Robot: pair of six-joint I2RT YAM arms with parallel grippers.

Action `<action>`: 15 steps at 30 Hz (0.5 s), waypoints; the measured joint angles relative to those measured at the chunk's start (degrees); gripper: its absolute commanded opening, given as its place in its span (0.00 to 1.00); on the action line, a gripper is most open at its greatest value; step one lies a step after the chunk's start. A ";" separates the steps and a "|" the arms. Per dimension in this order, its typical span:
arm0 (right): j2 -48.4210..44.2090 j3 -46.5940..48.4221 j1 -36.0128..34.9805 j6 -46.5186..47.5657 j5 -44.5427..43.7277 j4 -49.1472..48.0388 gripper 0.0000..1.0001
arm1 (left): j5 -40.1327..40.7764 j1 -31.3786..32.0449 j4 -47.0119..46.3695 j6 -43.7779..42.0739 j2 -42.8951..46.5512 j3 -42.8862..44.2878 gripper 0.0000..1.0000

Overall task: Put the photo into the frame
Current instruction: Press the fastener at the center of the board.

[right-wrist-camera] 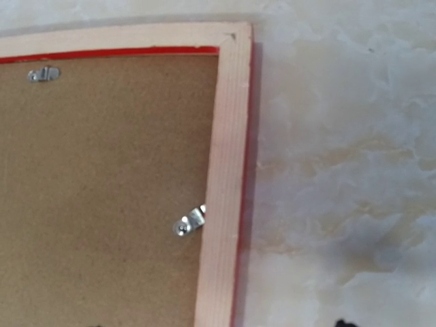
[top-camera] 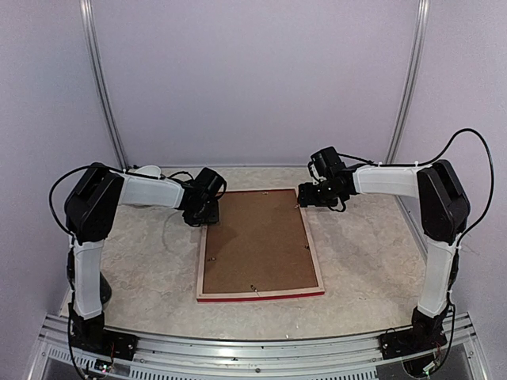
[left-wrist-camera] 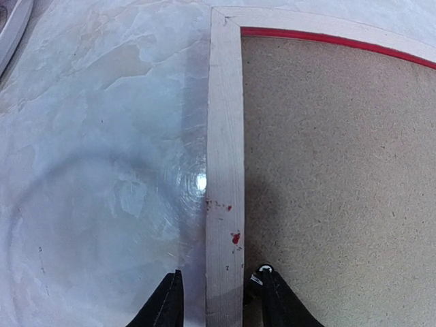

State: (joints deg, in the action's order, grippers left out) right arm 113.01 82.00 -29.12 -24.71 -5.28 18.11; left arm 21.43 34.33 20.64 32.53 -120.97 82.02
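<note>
The frame (top-camera: 261, 294) is laid face down mid-table (top-camera: 142, 253), bare wood upward, with a brown board (top-camera: 257, 241) seated in it. The tabletop is pale and marbled. Plain lilac-grey walls (top-camera: 253, 79) and metal posts (top-camera: 103, 87) are seen behind.

The left gripper (left-wrist-camera: 219, 279) is set part-open astride the frame's left rail near the far corner, one finger over the table and one over the board. The right gripper (top-camera: 305, 194) is held at the far right corner. Only a dark tip is caught by its wrist camera, so its jaws appear wide, with nothing between.

Red flecks (left-wrist-camera: 235, 238) on the rail are shown by the left wrist alone. Metal clips (right-wrist-camera: 189, 221) are shown clearly by the right.
</note>
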 measured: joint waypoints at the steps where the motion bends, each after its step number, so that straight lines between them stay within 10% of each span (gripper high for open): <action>1: 0.00 0.00 0.00 0.00 0.00 0.00 0.73 | 0.00 -0.02 0.00 0.09 0.00 0.00 0.36; 15: 0.00 0.00 0.00 0.02 0.13 0.00 0.73 | -0.63 -0.07 -0.42 0.37 0.02 -0.11 0.21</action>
State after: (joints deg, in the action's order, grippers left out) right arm 113.01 82.00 -29.12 -24.69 -5.15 18.11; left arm 20.80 34.26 20.23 32.91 -120.95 81.91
